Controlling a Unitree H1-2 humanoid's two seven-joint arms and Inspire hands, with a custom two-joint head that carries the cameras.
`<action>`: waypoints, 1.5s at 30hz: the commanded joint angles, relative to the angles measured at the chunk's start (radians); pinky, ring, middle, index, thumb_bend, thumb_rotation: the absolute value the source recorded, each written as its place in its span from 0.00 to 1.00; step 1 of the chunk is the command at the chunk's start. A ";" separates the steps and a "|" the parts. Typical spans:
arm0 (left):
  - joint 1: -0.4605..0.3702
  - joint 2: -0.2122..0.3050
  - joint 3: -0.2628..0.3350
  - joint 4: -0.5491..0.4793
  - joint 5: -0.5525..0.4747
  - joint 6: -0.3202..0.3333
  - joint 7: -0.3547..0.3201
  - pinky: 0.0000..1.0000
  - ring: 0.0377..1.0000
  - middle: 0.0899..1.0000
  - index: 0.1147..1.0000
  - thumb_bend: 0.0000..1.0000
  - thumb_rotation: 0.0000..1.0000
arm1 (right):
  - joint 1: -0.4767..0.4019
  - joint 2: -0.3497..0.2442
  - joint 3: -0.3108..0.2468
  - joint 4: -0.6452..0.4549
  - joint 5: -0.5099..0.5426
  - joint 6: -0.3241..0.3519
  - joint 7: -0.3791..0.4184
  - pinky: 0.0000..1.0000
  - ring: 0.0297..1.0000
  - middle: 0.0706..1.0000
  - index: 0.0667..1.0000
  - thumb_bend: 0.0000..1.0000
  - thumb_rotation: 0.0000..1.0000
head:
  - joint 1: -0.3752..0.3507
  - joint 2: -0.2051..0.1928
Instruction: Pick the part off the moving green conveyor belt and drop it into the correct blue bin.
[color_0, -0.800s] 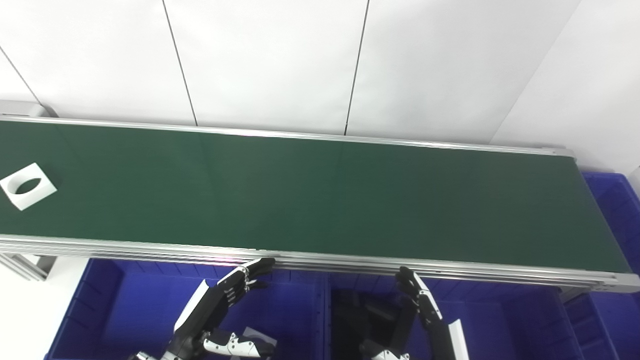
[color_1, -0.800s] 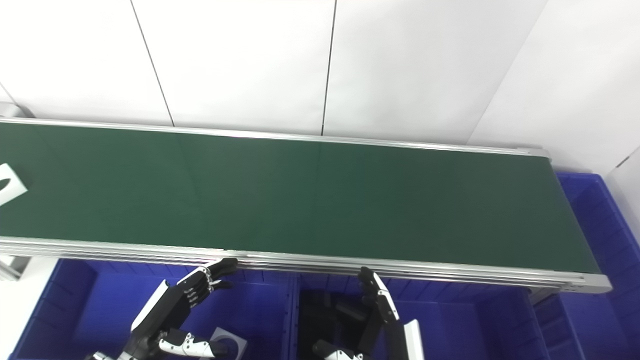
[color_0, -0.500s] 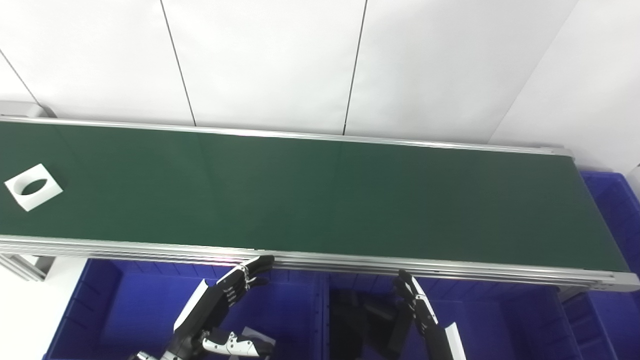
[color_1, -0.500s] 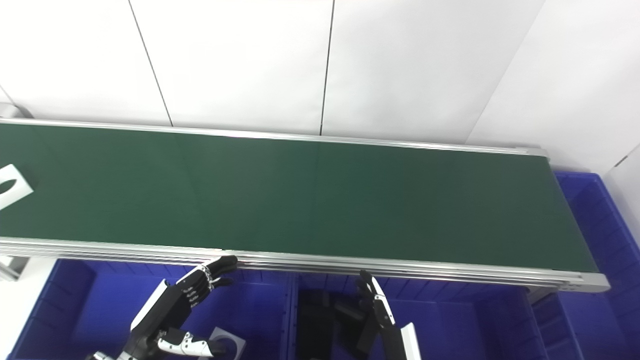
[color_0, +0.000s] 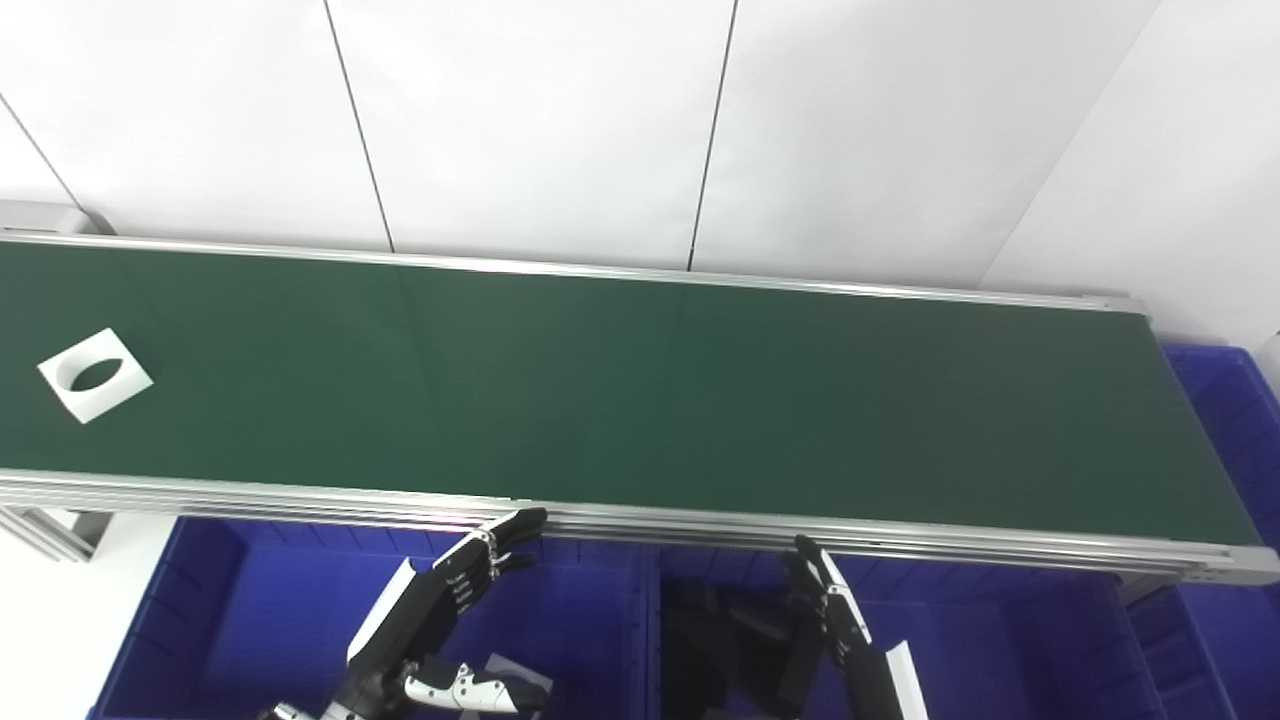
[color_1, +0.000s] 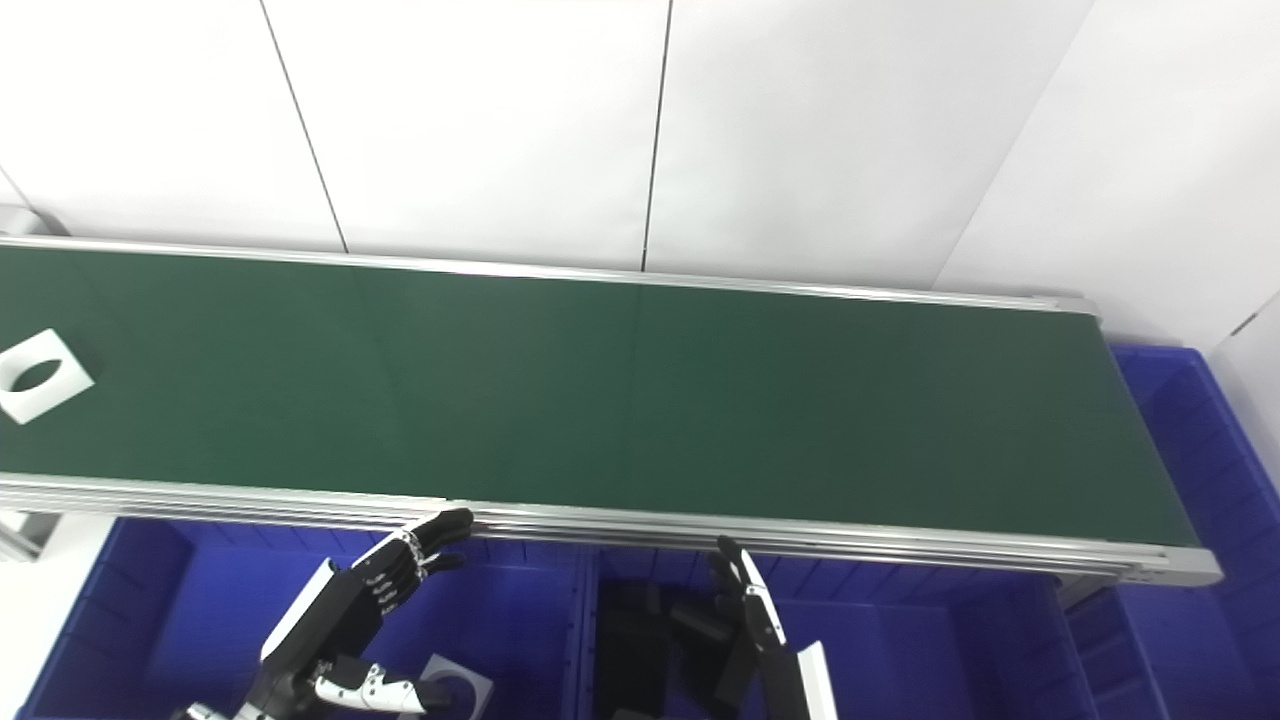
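A white square part with a round hole (color_0: 96, 374) lies flat on the green conveyor belt (color_0: 640, 390) at its far left; it also shows in the right eye view (color_1: 38, 375). My left hand (color_0: 445, 600) is open and empty, fingers stretched out, over the left blue bin (color_0: 230, 620) just below the belt's near rail. My right hand (color_0: 835, 625) is open and empty, fingers pointing up, over the middle blue bin (color_0: 990, 650). Both hands are far to the right of the part.
A white part (color_0: 515, 680) lies in the left bin beneath my left hand. Dark parts (color_0: 720, 640) lie in the middle bin. Another blue bin (color_0: 1235, 420) stands beyond the belt's right end. A white panelled wall (color_0: 640, 120) rises behind the belt.
The white part has ridden the belt to the right. My right hand has shifted slightly to the left. My left hand has stayed in place.
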 joint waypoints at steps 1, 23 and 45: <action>-0.014 0.006 0.000 -0.031 -0.006 -0.036 0.000 0.84 0.90 0.90 0.84 0.91 0.24 | 0.004 0.017 -0.003 -0.042 0.002 0.005 -0.005 0.82 0.88 0.87 0.93 0.84 0.26 | 0.000 0.009; -0.005 -0.001 -0.001 -0.069 0.009 -0.020 0.015 0.87 0.92 0.92 0.86 0.89 0.28 | 0.004 0.039 -0.016 -0.089 0.041 0.069 0.010 0.80 0.87 0.86 0.90 0.76 0.21 | 0.018 0.085; 0.022 -0.068 -0.025 -0.058 0.073 -0.044 0.069 0.79 0.86 0.87 0.81 0.93 0.26 | 0.007 -0.031 -0.058 -0.026 0.161 -0.007 0.031 0.91 0.91 0.91 0.95 0.66 0.04 | 0.414 -0.080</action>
